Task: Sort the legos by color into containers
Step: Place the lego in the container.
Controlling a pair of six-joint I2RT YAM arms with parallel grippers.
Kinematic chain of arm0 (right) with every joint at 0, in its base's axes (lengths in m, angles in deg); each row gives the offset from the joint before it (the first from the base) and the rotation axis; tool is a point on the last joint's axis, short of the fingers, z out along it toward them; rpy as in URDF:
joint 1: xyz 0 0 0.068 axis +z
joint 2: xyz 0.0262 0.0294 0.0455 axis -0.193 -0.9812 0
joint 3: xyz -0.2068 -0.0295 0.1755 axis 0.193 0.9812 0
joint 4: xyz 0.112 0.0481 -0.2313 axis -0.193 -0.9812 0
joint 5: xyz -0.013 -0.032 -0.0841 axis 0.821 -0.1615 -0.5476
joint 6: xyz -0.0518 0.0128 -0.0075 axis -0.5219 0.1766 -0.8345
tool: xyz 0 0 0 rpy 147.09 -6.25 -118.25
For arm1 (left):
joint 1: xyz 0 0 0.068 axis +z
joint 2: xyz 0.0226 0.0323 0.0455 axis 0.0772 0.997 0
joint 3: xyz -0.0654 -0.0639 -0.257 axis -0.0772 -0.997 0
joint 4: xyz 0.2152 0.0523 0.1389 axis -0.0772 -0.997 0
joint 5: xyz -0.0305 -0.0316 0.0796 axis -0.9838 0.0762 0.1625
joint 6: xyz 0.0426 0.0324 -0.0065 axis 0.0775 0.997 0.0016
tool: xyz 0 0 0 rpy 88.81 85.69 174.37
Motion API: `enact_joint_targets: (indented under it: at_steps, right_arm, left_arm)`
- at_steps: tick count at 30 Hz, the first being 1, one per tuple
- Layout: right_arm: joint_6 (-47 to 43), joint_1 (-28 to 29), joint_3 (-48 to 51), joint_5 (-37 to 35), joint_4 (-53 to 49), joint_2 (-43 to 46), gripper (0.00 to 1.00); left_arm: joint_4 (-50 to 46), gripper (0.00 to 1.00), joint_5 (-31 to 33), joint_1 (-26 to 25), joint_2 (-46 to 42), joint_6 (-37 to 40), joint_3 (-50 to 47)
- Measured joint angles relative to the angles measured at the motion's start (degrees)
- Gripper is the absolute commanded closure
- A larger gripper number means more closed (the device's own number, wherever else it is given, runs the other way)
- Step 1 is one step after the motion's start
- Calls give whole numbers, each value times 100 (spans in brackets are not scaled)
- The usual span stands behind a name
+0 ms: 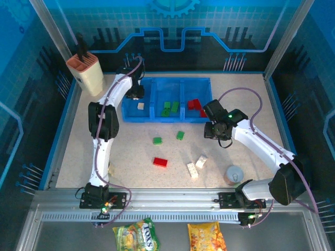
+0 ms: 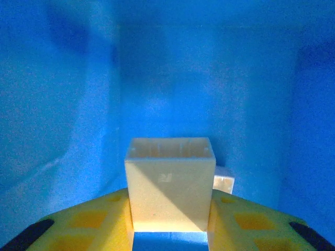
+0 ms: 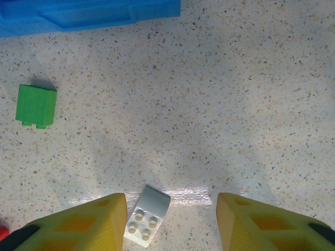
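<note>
Far left, the knife block (image 1: pixel 86 70) stands at the table's back corner, apart from the tray (image 1: pixel 172 79). The left gripper (image 1: pixel 137 93) is down in the tray's left compartment, and its wrist view has blue walls on every side. Its jaws are clamped tight on a cream brick (image 2: pixel 170 183), which sits square between the yellow fingers (image 2: pixel 94 219). Just behind that brick, to its right, a second cream brick (image 2: pixel 224 183) rests on the compartment floor.

The middle compartment holds green bricks (image 1: pixel 170 108) and the right one holds red bricks (image 1: pixel 194 104).

On the open table lie two loose green bricks (image 1: pixel 157 140) (image 1: pixel 180 135), a red brick (image 1: pixel 160 162) nearer the front, and a pair of white bricks (image 1: pixel 197 165) close together. The grey cup (image 1: pixel 234 174) stands by the right arm's base. Two snack bags (image 1: pixel 137 236) lie in front of the rail.

The right gripper (image 3: pixel 171 201) hangs above the bare table with its jaws partly open, gripping nothing. A white brick (image 3: pixel 146 215) lies studs-up between its fingers, hard by the finger on the left of that view; I can't tell whether they touch. One green brick (image 3: pixel 35 106) lies well off to the left, with the tray's wall along the top.
</note>
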Motion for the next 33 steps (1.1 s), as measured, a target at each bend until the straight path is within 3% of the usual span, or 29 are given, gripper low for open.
enact_joint_targets:
  at_steps: [15, 22, 33]
  right_arm:
    - [2, 0, 87, -76, -66, 92, 50]
    - [4, 0, 90, -111, -79, 140, 50]
    - [4, 0, 90, -131, -107, 236, 50]
  left_arm:
    - [332, 61, 4, 76, 684, -20, 299]
    - [398, 56, -2, 76, 737, -24, 299]
    - [396, 56, -66, 76, 734, -133, 352]
